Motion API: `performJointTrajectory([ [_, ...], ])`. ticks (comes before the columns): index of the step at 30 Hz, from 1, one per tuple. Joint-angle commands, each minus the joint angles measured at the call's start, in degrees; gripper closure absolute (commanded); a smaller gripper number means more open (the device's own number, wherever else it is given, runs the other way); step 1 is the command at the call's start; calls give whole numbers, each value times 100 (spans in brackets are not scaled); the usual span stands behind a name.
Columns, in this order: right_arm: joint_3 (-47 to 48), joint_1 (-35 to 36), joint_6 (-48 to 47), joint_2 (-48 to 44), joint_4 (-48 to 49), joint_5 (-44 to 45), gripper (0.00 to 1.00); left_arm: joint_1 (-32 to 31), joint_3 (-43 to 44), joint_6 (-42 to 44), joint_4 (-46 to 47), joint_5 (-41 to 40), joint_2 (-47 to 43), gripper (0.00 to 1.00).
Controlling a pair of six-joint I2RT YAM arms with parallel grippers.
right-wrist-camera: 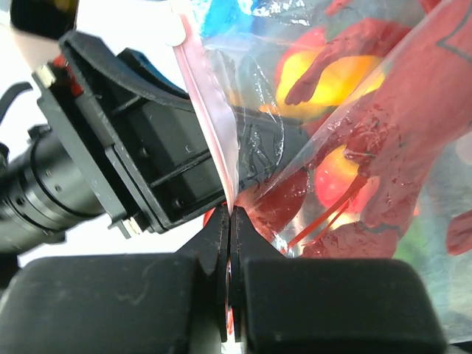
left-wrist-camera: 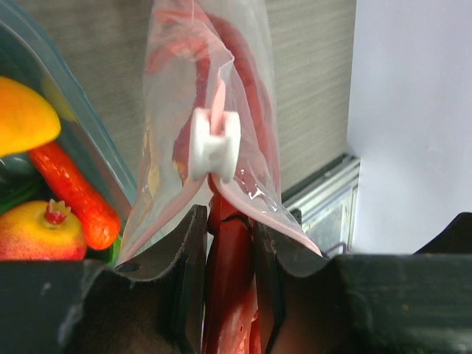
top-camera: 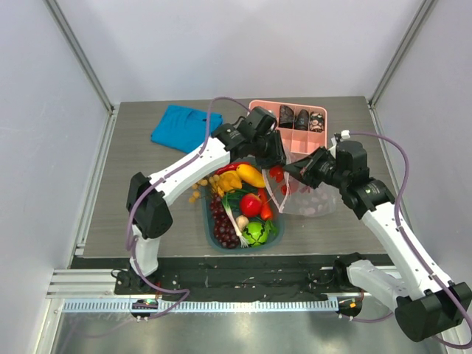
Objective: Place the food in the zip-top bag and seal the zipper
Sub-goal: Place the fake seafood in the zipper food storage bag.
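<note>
Now, edges: crowding together mid-table (top-camera: pixel 133 147), both arms meeting just right of the teal tub (top-camera: pixel 207 217); leaving open tabletop to the left of the tub.
Far edge: lining up a pink divided tray (top-camera: pixel 259 110) and a blue cloth (top-camera: pixel 181 125), both apart from the bag.
Zip-top bag (top-camera: pixel 313 200): hanging clear and crumpled, showing pale round spots, just beside the tub's right wall, mouth turned toward the grippers.
Zipper (right-wrist-camera: pixel 210 110): running as a narrow pink strip, carrying a white slider (left-wrist-camera: pixel 215 144).
Right gripper (right-wrist-camera: pixel 228 221): pinching the zipper edge, jaws pressed tight together.
Left gripper (left-wrist-camera: pixel 230 221): squeezing a red lobster (left-wrist-camera: pixel 230 295) at the bag's mouth.
Tub contents: holding yellow fruit (top-camera: pixel 249 175), a red fruit (top-camera: pixel 251 204), a carrot (top-camera: pixel 266 211), a green onion (top-camera: pixel 234 214), a green ball (top-camera: pixel 255 232) and dark grapes (top-camera: pixel 223 225).
Bag contents: showing red shapes through the film.
</note>
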Motion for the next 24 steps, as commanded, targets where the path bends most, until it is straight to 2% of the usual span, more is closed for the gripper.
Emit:
performJointTrajectory([
  [1,453,-187,840,121,730,-396,99,-248,546,-26,359,-390,45,100],
  [6,584,-345,1121,201,801,-501,99,-424,890,221,17,-698,151,100],
  [11,716,-687,1288,218,818,-589,99,-433,618,203,-81,-549,28,100],
  [14,699,-723,1376,227,880,-633,99,-433,407,107,244,-251,-95,96],
  [18,786,-819,1368,236,924,-668,99,-425,371,185,403,66,-218,79],
  [19,813,-855,1359,245,915,-694,99,-416,345,325,420,75,-367,71],
  [21,857,-960,1298,227,889,-747,99,-355,144,457,490,137,-560,66],
  [24,822,-1083,1253,192,827,-879,99,-161,-137,887,403,268,-982,63],
])
